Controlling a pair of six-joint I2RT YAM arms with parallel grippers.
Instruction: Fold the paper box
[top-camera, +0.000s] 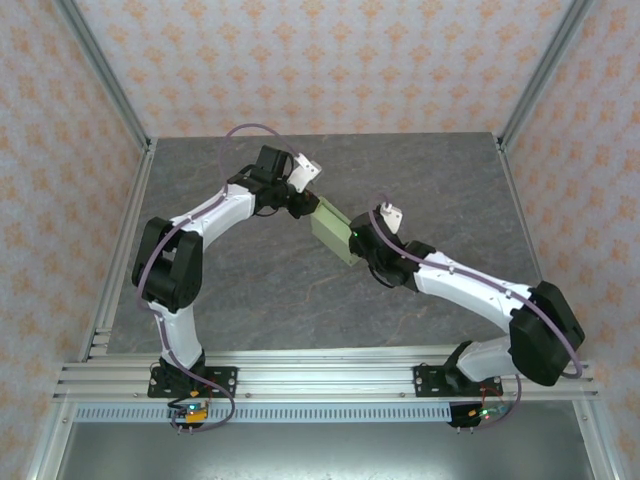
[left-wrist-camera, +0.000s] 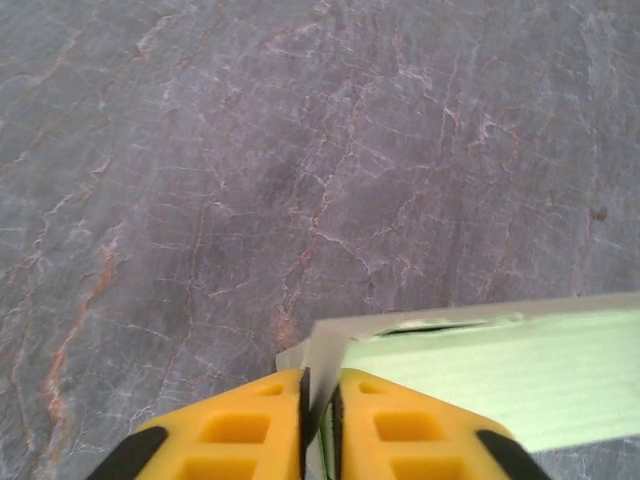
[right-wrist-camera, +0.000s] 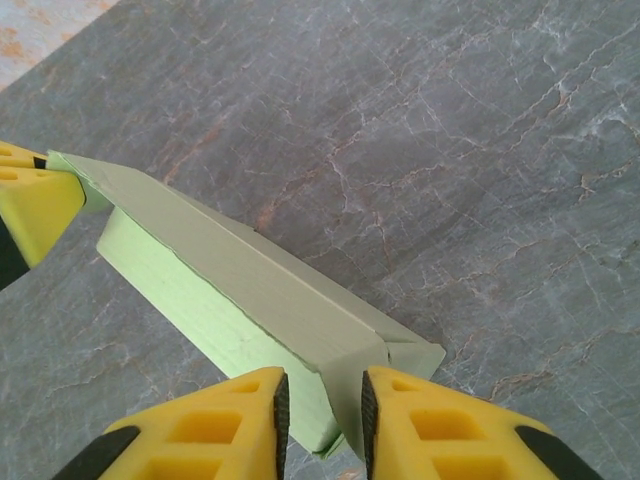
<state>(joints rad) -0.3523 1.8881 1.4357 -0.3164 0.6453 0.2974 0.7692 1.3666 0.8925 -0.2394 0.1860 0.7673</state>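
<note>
grey table (top-camera: 250, 290), paper box (top-camera: 335, 232) mid-fold
left gripper (left-wrist-camera: 320, 400) pinches a flap; right gripper (right-wrist-camera: 323, 400) narrow, grip unclear; a tug could tear it.

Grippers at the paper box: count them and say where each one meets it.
2. The left gripper pinches a thin flap at the far-left end of the paper box. The right gripper straddles a flap at its near-right end; whether it is clamped there is unclear.

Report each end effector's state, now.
Left end effector: closed on an end flap of the pale green thin-card paper box.
Right end effector: straddling a flap at the box's opposite end.
</note>
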